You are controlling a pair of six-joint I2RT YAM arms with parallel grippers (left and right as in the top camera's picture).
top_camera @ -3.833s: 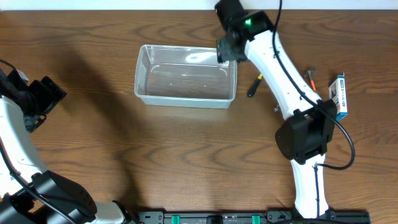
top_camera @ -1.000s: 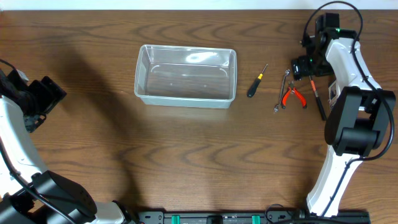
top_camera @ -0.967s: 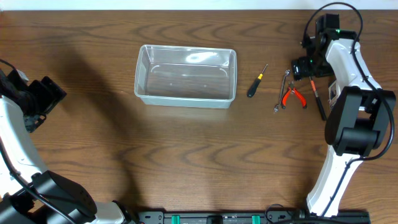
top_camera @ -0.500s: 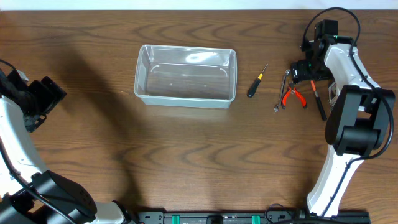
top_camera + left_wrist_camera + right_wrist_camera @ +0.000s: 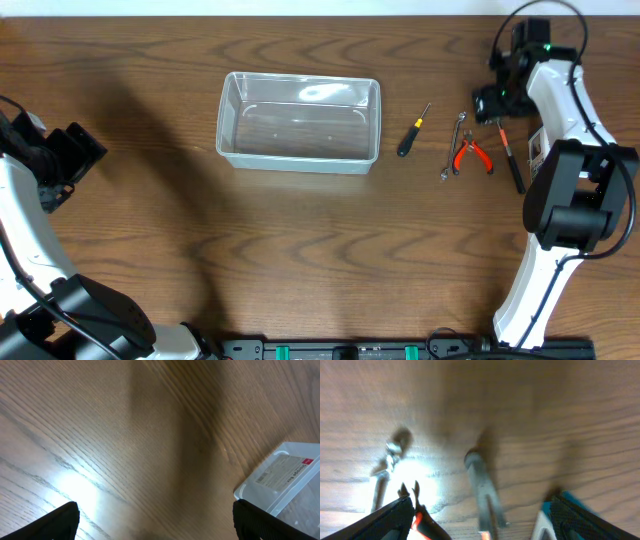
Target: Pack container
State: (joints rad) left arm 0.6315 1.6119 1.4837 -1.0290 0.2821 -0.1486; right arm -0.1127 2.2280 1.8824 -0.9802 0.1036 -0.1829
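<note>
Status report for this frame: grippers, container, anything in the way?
Left gripper open, empty, parked far left. Right gripper open, empty, by the pliers. Container empty, upright. Nothing blocks it.

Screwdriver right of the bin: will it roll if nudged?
Probably rolls: the screwdriver looks round-handled and lies free on the smooth wooden table. Its thin shaft looks rigid, so likely stiff and light; an off-centre push may pivot it instead.

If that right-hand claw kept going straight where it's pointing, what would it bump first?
Probably the grey tool shaft lying on the table, centred ahead of the right gripper; the view is blurred, so depth is unsure.
</note>
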